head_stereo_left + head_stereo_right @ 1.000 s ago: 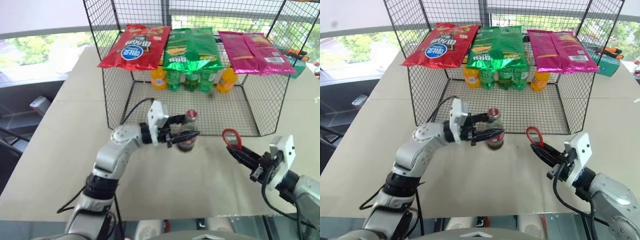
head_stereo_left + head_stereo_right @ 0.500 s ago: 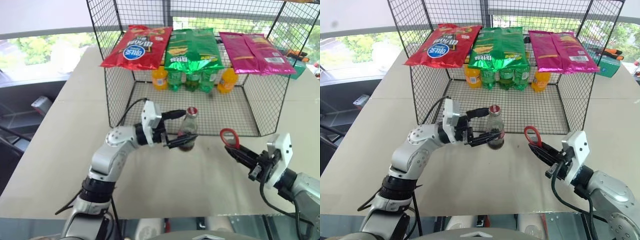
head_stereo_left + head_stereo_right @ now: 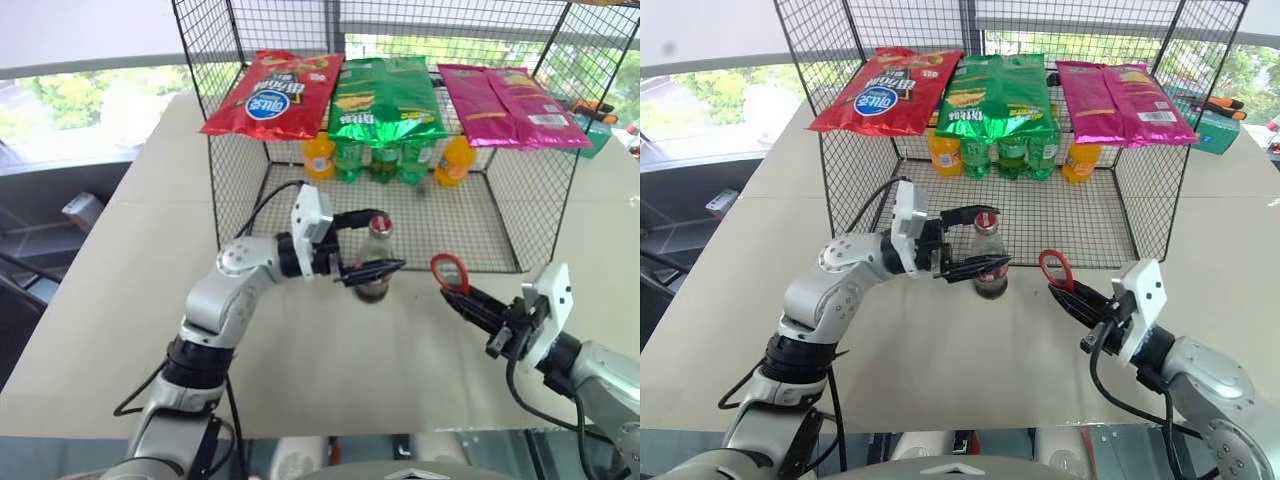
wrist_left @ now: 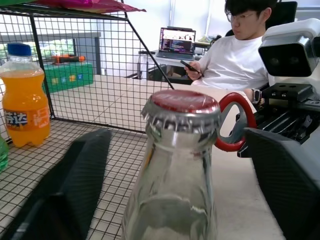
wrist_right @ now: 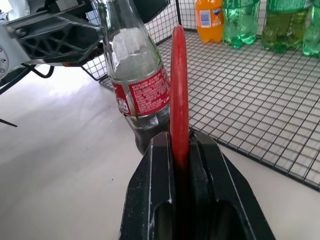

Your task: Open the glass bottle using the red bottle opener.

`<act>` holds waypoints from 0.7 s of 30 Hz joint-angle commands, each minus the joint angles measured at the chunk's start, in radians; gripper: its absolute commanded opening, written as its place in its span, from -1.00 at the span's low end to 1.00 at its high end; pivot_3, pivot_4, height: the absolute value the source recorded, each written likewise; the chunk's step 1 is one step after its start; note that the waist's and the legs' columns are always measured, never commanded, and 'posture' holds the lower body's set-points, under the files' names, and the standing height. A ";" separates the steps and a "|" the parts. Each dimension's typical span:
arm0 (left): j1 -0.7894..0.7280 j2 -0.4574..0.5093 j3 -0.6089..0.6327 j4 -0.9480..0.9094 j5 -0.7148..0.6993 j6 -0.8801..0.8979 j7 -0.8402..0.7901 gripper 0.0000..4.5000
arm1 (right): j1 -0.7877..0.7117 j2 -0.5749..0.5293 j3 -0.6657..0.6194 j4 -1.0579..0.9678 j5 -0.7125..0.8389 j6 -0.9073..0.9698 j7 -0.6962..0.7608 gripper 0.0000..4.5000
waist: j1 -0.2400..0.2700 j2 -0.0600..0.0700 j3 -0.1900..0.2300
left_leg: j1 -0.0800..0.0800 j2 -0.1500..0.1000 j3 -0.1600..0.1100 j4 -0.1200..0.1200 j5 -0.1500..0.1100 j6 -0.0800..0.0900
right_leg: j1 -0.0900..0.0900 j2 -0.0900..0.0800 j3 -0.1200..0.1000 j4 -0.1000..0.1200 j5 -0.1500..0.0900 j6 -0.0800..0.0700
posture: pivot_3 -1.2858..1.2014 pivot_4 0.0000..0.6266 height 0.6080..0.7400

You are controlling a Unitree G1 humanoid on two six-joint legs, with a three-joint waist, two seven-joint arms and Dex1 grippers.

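Clear contoured glass bottle (image 3: 373,262), crimped cap; flat red ring opener (image 3: 449,273).

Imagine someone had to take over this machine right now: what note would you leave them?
Left gripper: fingers either side of the glass bottle's neck; grip not confirmed.
Right gripper: shut on the red bottle opener, ring head up, to the right of the bottle and apart from it.
Bottle stands on the table in front of the wire rack, red cap on.
Done: opener picked up.
Left: steady bottle, hook ring under cap, pry it off.
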 commanded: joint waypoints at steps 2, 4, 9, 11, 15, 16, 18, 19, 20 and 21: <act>-0.017 0.009 -0.002 -0.022 -0.017 0.011 -0.026 -0.21 | -0.085 0.022 0.036 -0.038 -0.089 -0.078 -0.019 -1.00 | 0.000 0.000 0.000 | 0.000 0.000 0.000 0.000 0.000 0.000 | 0.000 0.000 0.000 0.000 0.000 0.000 | 0.03 -0.52 1.00; -0.015 0.012 -0.002 -0.022 -0.017 0.012 -0.032 -0.44 | -0.134 0.027 0.062 -0.039 -0.146 -0.101 -0.031 -1.00 | 0.000 0.001 0.000 | 0.001 0.000 0.000 0.000 0.000 0.000 | 0.000 0.000 0.000 0.000 0.000 0.000 | 0.03 -0.52 1.00; -0.015 0.018 0.001 -0.018 -0.017 0.016 -0.035 -0.46 | -0.288 -0.003 0.210 0.016 -0.438 -0.197 -0.056 -1.00 | 0.000 0.001 0.000 | 0.000 0.000 0.000 0.000 0.000 0.000 | -0.001 0.000 0.000 0.000 0.000 0.000 | 0.03 -0.52 1.00; -0.013 0.022 -0.002 -0.019 -0.015 0.017 -0.039 -0.46 | -0.342 -0.009 0.303 0.090 -0.618 -0.328 -0.065 -1.00 | 0.002 0.001 -0.001 | 0.000 0.000 0.000 0.000 0.000 0.000 | -0.001 0.000 0.000 0.000 0.000 0.000 | 0.03 -0.52 1.00; -0.015 0.031 -0.004 -0.018 -0.015 0.020 -0.044 -0.46 | -0.378 -0.012 0.435 0.229 -0.862 -0.590 -0.062 -1.00 | 0.001 0.001 -0.001 | 0.000 0.000 0.001 0.000 0.000 0.000 | -0.001 0.000 0.000 0.000 0.000 0.000 | 0.03 -0.52 1.00; -0.015 0.033 -0.005 -0.018 -0.014 0.022 -0.046 -0.46 | -0.379 -0.017 0.454 0.259 -0.905 -0.646 -0.062 -1.00 | 0.001 0.001 -0.001 | 0.000 0.000 0.001 0.000 0.000 0.000 | -0.001 0.000 0.000 0.000 0.000 0.000 | 0.03 -0.52 1.00; -0.017 0.036 -0.005 -0.018 -0.013 0.023 -0.047 -0.46 | -0.371 -0.018 0.477 0.325 -0.966 -0.748 -0.065 -1.00 | 0.001 0.001 -0.001 | 0.000 0.000 0.002 0.000 0.000 0.000 | -0.001 0.000 0.001 0.000 0.000 0.000 | 0.03 -0.52 1.00; -0.018 0.037 -0.006 -0.017 -0.010 0.022 -0.048 -0.47 | -0.370 -0.028 0.491 0.370 -1.014 -0.809 -0.072 -1.00 | 0.000 0.000 -0.001 | 0.000 0.000 0.002 0.000 0.000 0.000 | -0.001 0.000 0.001 0.000 0.000 0.000 | 0.03 -0.52 1.00; -0.018 0.038 -0.005 -0.017 -0.010 0.022 -0.049 -0.47 | -0.370 -0.032 0.499 0.400 -1.047 -0.851 -0.076 -1.00 | 0.000 0.000 -0.001 | 0.000 0.000 0.002 0.000 0.000 0.000 | -0.001 0.000 0.001 0.000 0.000 0.000 | 0.03 -0.52 1.00; -0.019 0.039 -0.006 -0.017 -0.009 0.022 -0.048 -0.47 | -0.367 -0.032 0.509 0.439 -1.073 -0.901 -0.082 -1.00 | 0.000 0.000 -0.001 | 0.001 0.000 0.002 0.000 0.000 0.000 | -0.001 0.000 0.002 0.000 0.000 0.000 | 0.03 -0.52 1.00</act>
